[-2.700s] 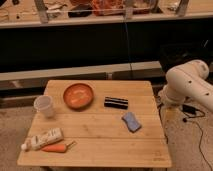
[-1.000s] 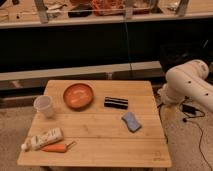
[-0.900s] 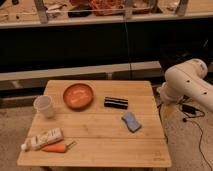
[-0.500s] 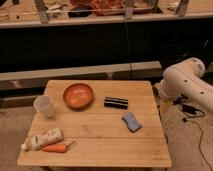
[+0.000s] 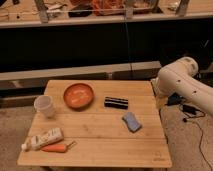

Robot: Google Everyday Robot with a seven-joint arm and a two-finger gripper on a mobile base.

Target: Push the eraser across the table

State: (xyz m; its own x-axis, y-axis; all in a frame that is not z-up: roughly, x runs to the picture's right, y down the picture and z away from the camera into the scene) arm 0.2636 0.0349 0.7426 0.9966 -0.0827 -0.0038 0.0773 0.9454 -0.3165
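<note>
The eraser (image 5: 116,102), a small black block with pale stripes, lies on the bamboo-coloured table (image 5: 95,150), right of centre towards the back. It lies just right of the orange bowl (image 5: 78,95). My white arm (image 5: 182,82) hangs beside the table's right edge. My gripper (image 5: 160,101) sits at the arm's lower end, just off that edge, about one eraser length to the right of the eraser and apart from it.
A blue-grey sponge pad (image 5: 132,121) lies in front of the eraser. A white cup (image 5: 44,105) stands at the left. A white tube (image 5: 42,138) and an orange carrot (image 5: 56,147) lie front left. Cables (image 5: 192,112) run on the floor to the right.
My arm has shifted slightly left, closer to the table's right edge. Nothing on the table has moved.
</note>
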